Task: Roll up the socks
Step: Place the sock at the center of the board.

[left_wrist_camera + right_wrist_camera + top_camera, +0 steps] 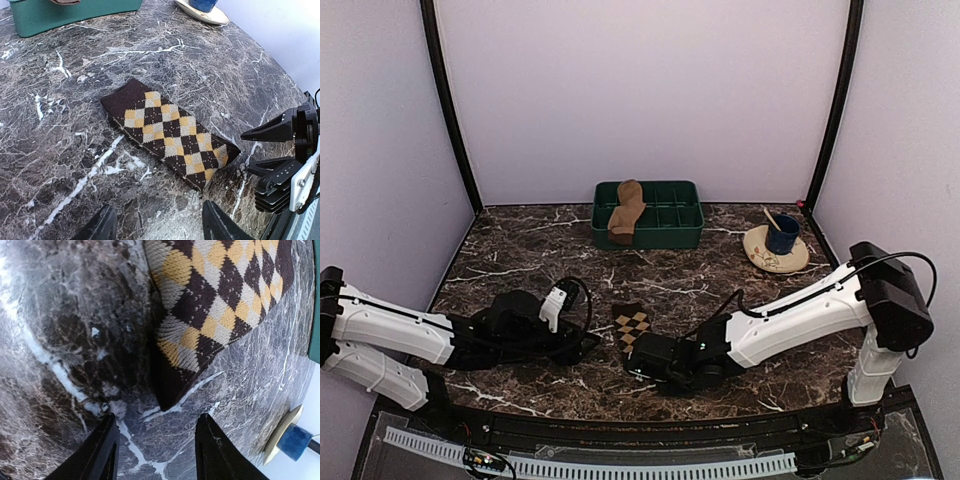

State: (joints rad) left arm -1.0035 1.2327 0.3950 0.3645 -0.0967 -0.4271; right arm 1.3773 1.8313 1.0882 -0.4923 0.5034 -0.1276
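Lying flat on dark marble table (520,250), centre-near: brown-and-tan argyle knit sock (632,327). Plain tan fabric sock (627,210) draped in green plastic compartment tray (685,228), far. Left gripper (157,220), right gripper (155,440) beside it, fingers spread, empty. Soft, limp, light — likely best pinched at near end.

This is a robotics lab test cell, not a lived-in room. Plain pale lilac wall panels (640,90) close in a dark brown marble-patterned tabletop (520,250) on three sides, with black upright corner posts (450,110) between the panels. At the near edge stand the left white jointed robot arm (390,330) and the right white jointed robot arm (810,305), trailing exposed black cables (910,257), and a white slotted cable strip (620,467) runs along the front.
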